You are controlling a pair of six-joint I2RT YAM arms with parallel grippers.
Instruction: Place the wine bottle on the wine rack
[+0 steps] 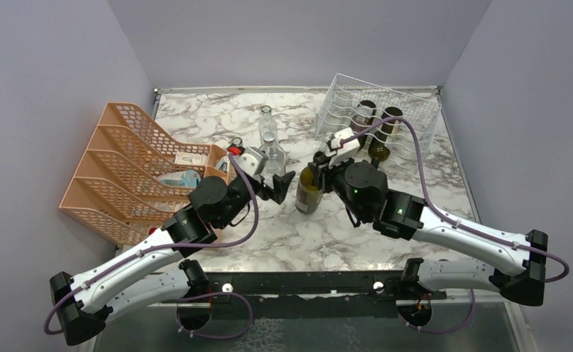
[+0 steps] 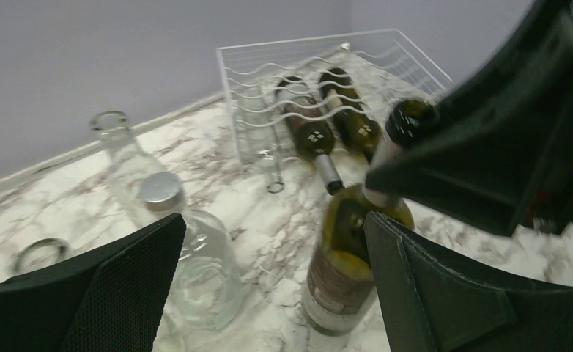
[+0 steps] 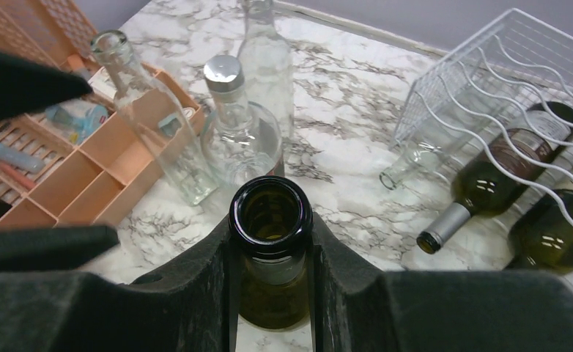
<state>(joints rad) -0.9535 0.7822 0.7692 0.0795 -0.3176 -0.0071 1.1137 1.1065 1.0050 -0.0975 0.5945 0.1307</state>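
Note:
A dark green wine bottle [image 1: 309, 194] with a brown-and-white label stands upright on the marble table. My right gripper [image 1: 320, 164] is shut on its neck just under the open mouth; the wrist view shows both fingers pressed to the neck [image 3: 271, 253]. My left gripper [image 1: 278, 186] is open and empty just left of the bottle, which stands by its right finger [image 2: 430, 293] in the left wrist view [image 2: 342, 275]. The white wire wine rack [image 1: 380, 110] stands at the back right and holds two dark bottles [image 3: 500, 172] lying down.
Clear glass bottles [image 1: 269, 143] stand just behind my left gripper; one has a metal cap [image 3: 225, 73]. An orange mesh tiered organizer [image 1: 122, 169] fills the left side. A clear glass [image 3: 408, 165] bottle lies in the rack.

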